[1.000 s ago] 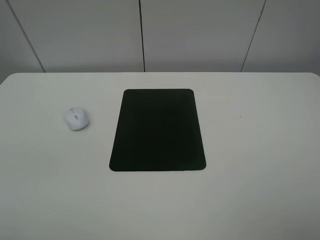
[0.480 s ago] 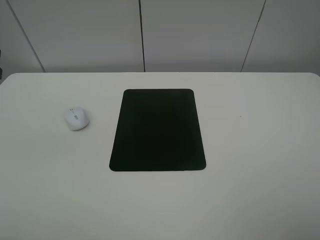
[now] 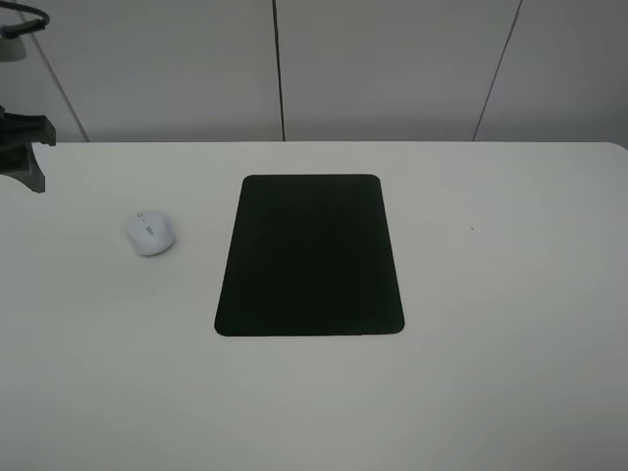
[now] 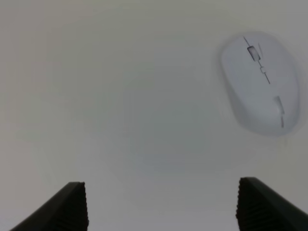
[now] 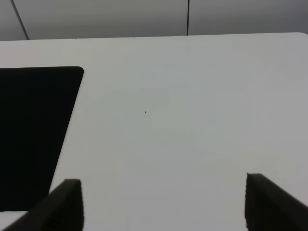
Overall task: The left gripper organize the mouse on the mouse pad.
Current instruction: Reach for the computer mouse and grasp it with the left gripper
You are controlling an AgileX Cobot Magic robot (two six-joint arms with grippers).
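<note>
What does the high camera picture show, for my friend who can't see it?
A small white mouse sits on a white table, left of a big black mouse pad and not touching it. The dark left tool pokes in at the far left edge, farther back than the mouse.

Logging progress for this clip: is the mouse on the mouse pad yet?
Off. The mouse lies on the white table, left of the mouse pad in the high view, with a gap between them.

Left end effector point(image 4: 161, 192) and right end effector point(image 5: 162, 188) hover, both spread wide.
</note>
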